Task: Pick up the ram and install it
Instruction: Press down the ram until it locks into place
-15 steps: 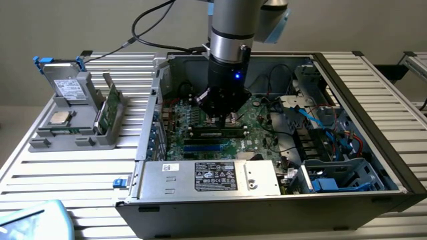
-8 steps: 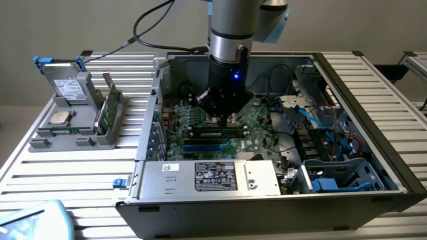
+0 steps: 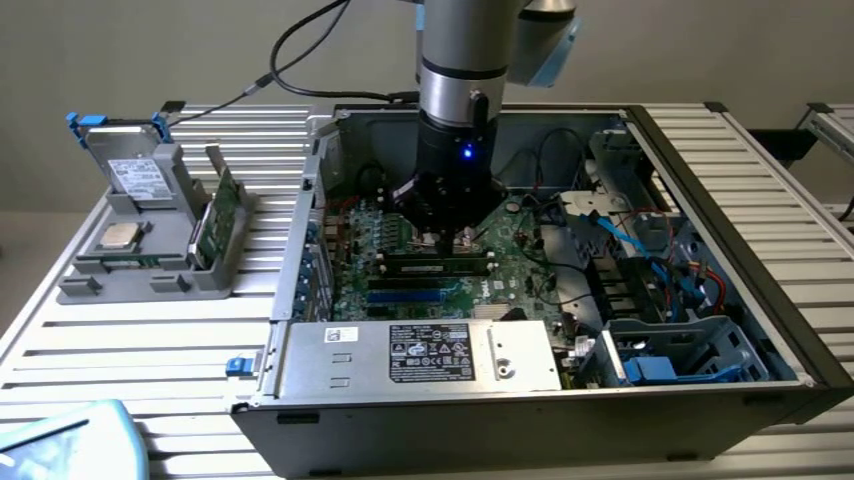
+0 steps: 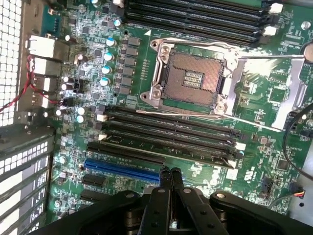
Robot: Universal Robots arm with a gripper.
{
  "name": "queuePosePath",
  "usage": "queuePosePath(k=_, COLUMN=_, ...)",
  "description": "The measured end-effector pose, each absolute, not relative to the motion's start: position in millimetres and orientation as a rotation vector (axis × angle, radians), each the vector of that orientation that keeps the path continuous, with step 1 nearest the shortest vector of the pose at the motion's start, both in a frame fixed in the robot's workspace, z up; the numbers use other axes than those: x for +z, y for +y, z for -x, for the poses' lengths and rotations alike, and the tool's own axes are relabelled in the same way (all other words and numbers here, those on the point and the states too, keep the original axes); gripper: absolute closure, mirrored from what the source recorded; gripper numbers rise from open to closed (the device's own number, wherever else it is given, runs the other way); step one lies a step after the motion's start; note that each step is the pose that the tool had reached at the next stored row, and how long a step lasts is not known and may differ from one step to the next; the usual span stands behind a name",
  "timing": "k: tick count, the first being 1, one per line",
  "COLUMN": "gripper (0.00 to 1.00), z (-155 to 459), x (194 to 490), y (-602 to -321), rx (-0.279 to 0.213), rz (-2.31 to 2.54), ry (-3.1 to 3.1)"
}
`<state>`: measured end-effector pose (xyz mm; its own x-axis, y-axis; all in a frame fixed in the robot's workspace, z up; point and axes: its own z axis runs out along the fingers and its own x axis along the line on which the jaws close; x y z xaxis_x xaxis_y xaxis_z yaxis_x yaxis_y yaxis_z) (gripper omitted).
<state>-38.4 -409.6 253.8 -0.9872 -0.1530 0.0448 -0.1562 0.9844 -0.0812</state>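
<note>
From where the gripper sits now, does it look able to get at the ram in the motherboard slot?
Probably yes. The gripper, fingers shut, hangs inside the open case just above the ram lying in its slot, with no cable or bracket seen between them.

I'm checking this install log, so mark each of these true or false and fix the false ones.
1. The gripper is shut. True.
2. The gripper hangs over the gray holder outside the case. False: it is inside the open computer case, just above the motherboard.
3. A ram stick sits in a slot right below the gripper. True.
4. The processor socket holds a silver chip. False: the socket is open and bare, its contacts showing.
5. The blue slot lies beside the black memory slots. True.
6. The computer case has its side panel on. False: the case is open.
</note>
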Motion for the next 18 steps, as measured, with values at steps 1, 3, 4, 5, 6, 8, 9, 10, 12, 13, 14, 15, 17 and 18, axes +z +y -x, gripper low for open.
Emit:
queuePosePath(k=1, gripper=0.89, z=38.4, x=253.6, y=-409.6, rx=0.131, rz=-0.217, ry=-3.093)
queuePosePath(k=3, gripper=0.89, z=38.3, x=253.2, y=-409.6, rx=0.130, rz=-0.168, ry=-3.095)
queuePosePath(k=4, gripper=0.89, z=38.3, x=253.0, y=-409.6, rx=0.129, rz=-0.143, ry=-3.096)
queuePosePath(k=5, gripper=0.89, z=38.3, x=252.8, y=-409.6, rx=0.129, rz=-0.118, ry=-3.097)
queuePosePath(k=6, gripper=0.89, z=38.3, x=252.6, y=-409.6, rx=0.128, rz=-0.092, ry=-3.097)
queuePosePath(k=8, gripper=0.89, z=38.3, x=252.1, y=-409.6, rx=0.127, rz=-0.044, ry=-3.098)
queuePosePath(k=9, gripper=0.89, z=38.3, x=251.9, y=-409.6, rx=0.127, rz=-0.019, ry=-3.098)
queuePosePath(k=10, gripper=0.89, z=38.3, x=251.8, y=-409.6, rx=0.126, rz=0.008, ry=-3.097)
queuePosePath(k=12, gripper=0.89, z=38.3, x=251.5, y=-409.6, rx=0.125, rz=0.058, ry=-3.096)
queuePosePath(k=13, gripper=0.89, z=38.3, x=251.5, y=-409.6, rx=0.125, rz=0.084, ry=-3.096)
queuePosePath(k=14, gripper=0.89, z=38.3, x=251.4, y=-409.5, rx=0.124, rz=0.100, ry=-3.095)
queuePosePath(k=15, gripper=0.89, z=38.3, x=251.4, y=-409.5, rx=0.124, rz=0.100, ry=-3.095)
queuePosePath(k=17, gripper=0.89, z=38.3, x=251.4, y=-409.6, rx=0.124, rz=0.100, ry=-3.095)
queuePosePath(k=18, gripper=0.89, z=38.3, x=251.4, y=-409.6, rx=0.124, rz=0.100, ry=-3.095)
